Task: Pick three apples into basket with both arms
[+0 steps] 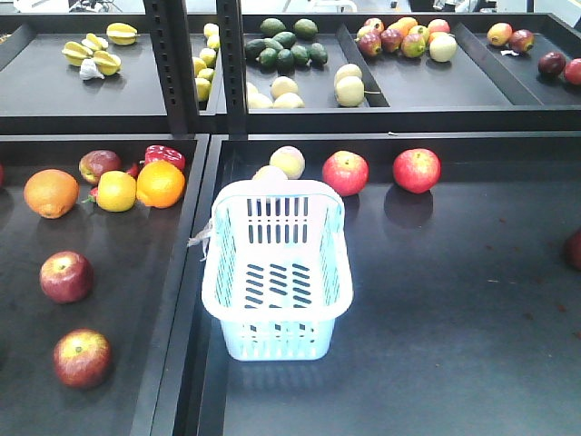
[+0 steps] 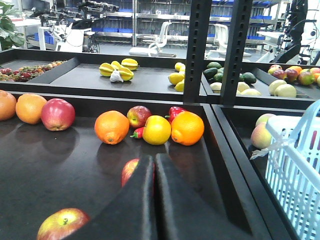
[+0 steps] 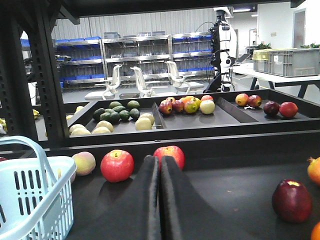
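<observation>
The pale blue basket (image 1: 275, 189) stands empty on the right tray, near its left edge. Two dark red apples (image 1: 66, 276) (image 1: 82, 358) lie on the left tray, with a third (image 1: 100, 164) among the oranges behind. Two brighter red apples (image 1: 345, 173) (image 1: 417, 170) sit behind the basket. Neither arm shows in the front view. My left gripper (image 2: 154, 157) is shut and empty above the left tray, with one apple (image 2: 129, 172) partly hidden behind its left finger. My right gripper (image 3: 160, 159) is shut and empty, pointing at a red apple (image 3: 172, 152).
Oranges (image 1: 51, 193) (image 1: 161, 183), a lemon (image 1: 116, 191) and a red pepper (image 1: 164, 156) line the back of the left tray. Black rack posts (image 1: 172, 64) rise in front of the upper shelf of fruit. A raised divider (image 1: 186, 300) separates the trays. A dark apple (image 3: 291, 200) lies far right.
</observation>
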Robot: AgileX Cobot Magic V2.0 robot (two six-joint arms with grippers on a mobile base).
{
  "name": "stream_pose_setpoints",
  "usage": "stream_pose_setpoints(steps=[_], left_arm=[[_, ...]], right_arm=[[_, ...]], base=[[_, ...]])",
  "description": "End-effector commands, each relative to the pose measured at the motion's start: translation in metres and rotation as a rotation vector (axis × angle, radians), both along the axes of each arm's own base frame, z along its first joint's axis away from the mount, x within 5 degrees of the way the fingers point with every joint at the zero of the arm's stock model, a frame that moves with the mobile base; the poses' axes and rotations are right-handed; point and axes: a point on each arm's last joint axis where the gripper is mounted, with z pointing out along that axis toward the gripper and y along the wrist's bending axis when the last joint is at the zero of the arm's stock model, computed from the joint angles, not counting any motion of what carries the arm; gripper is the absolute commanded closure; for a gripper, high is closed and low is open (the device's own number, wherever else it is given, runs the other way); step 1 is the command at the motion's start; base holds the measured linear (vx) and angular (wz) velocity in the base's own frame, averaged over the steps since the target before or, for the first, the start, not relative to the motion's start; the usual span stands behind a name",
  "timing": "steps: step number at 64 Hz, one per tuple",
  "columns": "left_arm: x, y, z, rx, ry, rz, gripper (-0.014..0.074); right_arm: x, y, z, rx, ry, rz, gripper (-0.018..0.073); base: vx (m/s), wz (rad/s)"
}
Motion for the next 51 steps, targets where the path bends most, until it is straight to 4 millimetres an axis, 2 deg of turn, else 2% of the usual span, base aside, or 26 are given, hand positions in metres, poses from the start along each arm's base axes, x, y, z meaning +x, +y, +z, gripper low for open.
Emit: stream_pose_setpoints(steps=[1,51], left_arm=[[-0.0001,0.0006,0.0005,-0.005,-0.072,0.007,0.0603],[-0.0001,0.0006,0.0005,-0.005,-0.072,0.007,0.0603]], right_arm=[[-0.0012,0.0005,0.0031,-0.017,-0.077,0.002,0.0564],[-0.0012,0.0005,0.0031,-0.017,-0.077,0.002,0.0564]], base=[[0.05,0.02],[0.02,0.01]])
